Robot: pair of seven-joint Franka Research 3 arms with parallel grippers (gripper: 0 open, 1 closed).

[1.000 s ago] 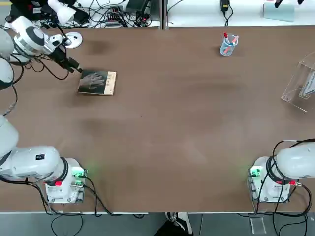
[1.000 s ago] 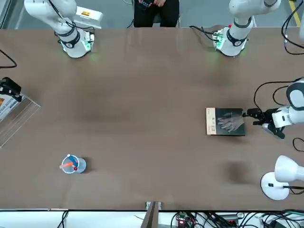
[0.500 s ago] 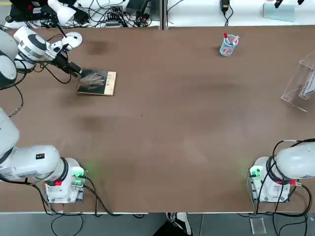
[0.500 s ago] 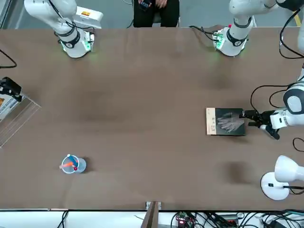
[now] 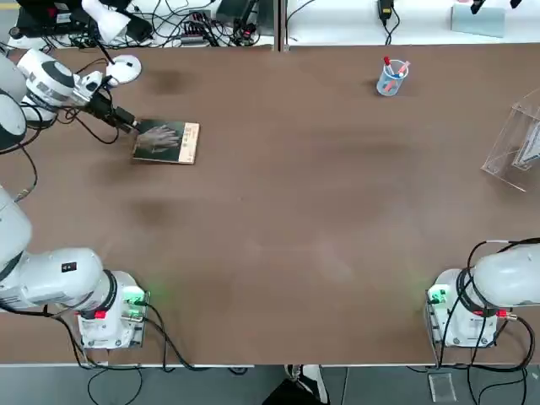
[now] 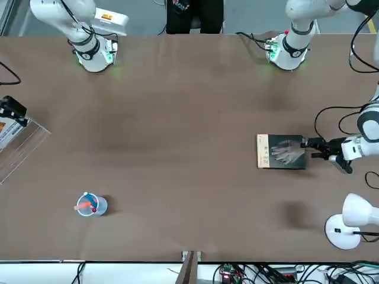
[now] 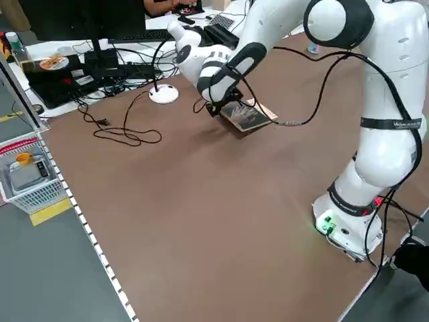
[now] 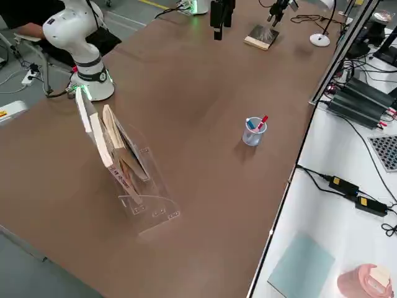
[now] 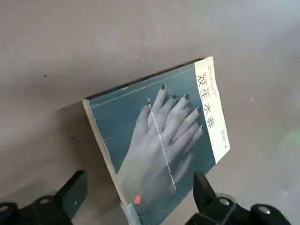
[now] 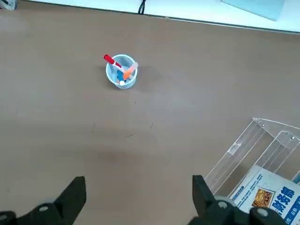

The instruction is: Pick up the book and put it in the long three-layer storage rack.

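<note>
The book (image 5: 166, 142) lies flat on the brown table at the far left, dark cover with a pale hand and a tan strip. My left gripper (image 5: 126, 123) is open, low at the book's left end; in the left wrist view its fingers (image 9: 205, 195) straddle the book's (image 9: 159, 140) near corner without gripping it. The long three-layer storage rack (image 5: 515, 143) stands at the table's right edge, clear acrylic with booklets in it (image 8: 136, 174). My right gripper (image 10: 138, 201) hangs open high above the table, looking down on the rack (image 10: 262, 159).
A clear pen cup (image 5: 391, 78) with pens stands at the far right of centre. A white desk lamp (image 5: 126, 67) and cables sit just behind the left gripper. A person (image 6: 195, 12) sits by the arm bases.
The left gripper has edged in against the book's left end and its wrist has shifted slightly. The book and the right arm have not moved.
</note>
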